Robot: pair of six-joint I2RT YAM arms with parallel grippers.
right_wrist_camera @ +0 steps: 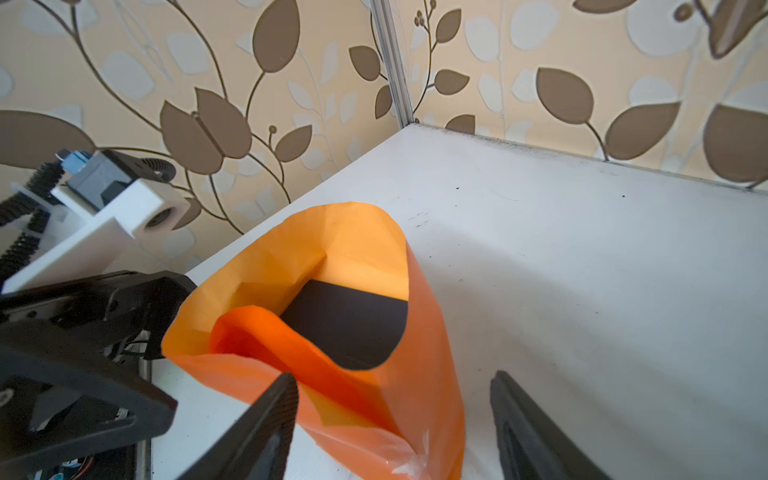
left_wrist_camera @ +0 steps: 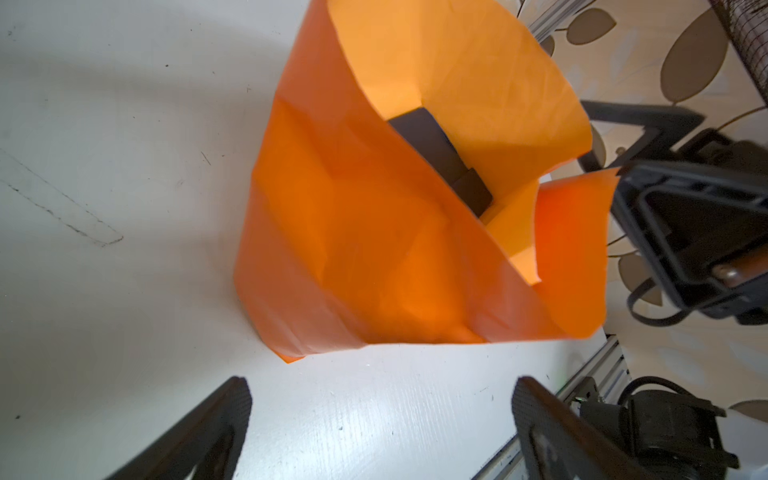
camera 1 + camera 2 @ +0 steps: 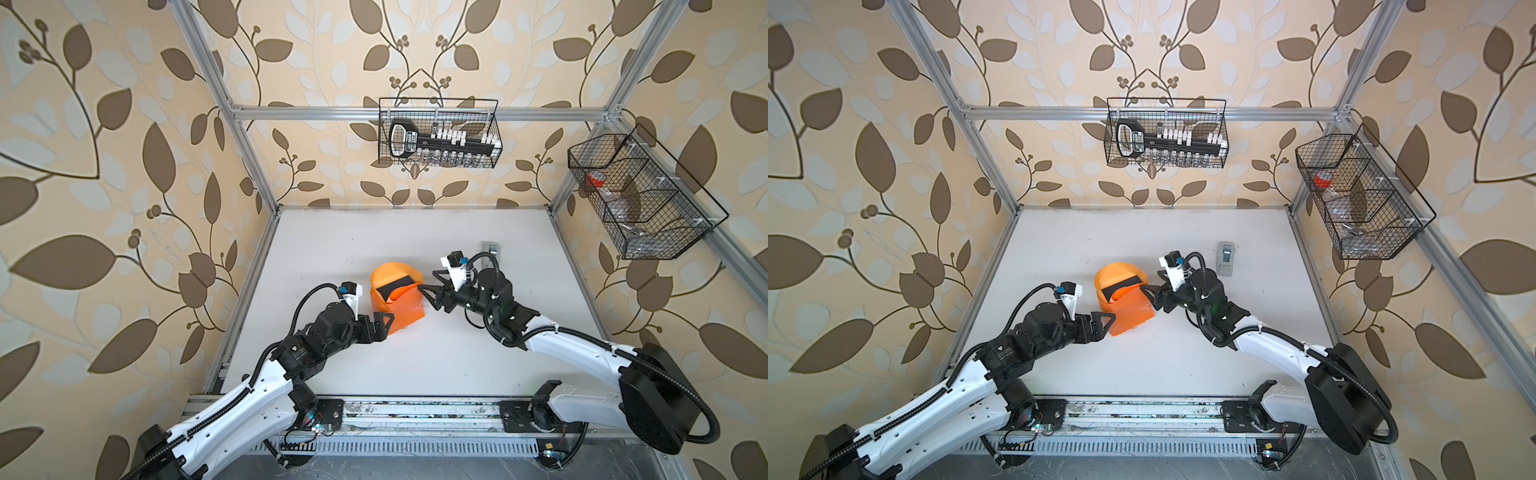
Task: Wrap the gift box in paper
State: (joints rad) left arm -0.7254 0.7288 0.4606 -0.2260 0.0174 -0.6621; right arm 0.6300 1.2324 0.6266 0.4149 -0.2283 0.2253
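Observation:
The orange paper [image 3: 399, 311] [image 3: 1128, 313] stands round the gift box as a loose open-topped sleeve in the middle of the table. The black gift box [image 3: 401, 286] [image 3: 1120, 287] shows only through the open top, as also in the wrist views [image 2: 436, 153] [image 1: 349, 328]. My left gripper [image 3: 386, 328] [image 2: 382, 388] is open just short of the paper's [image 2: 374, 249] near-left base, with only bare table between its fingers. My right gripper [image 3: 430, 291] [image 1: 392, 378] is open at the sleeve's right side. The paper's [image 1: 424, 332] wall lies between its fingers, unpinched.
A grey-white tape dispenser [image 3: 1226, 259] lies on the white table [image 3: 1142, 365] behind my right arm. A wire basket [image 3: 440, 133] hangs on the back rail and another [image 3: 640, 195] on the right rail. A bit of clear tape [image 1: 411, 461] sticks to the paper's lower edge.

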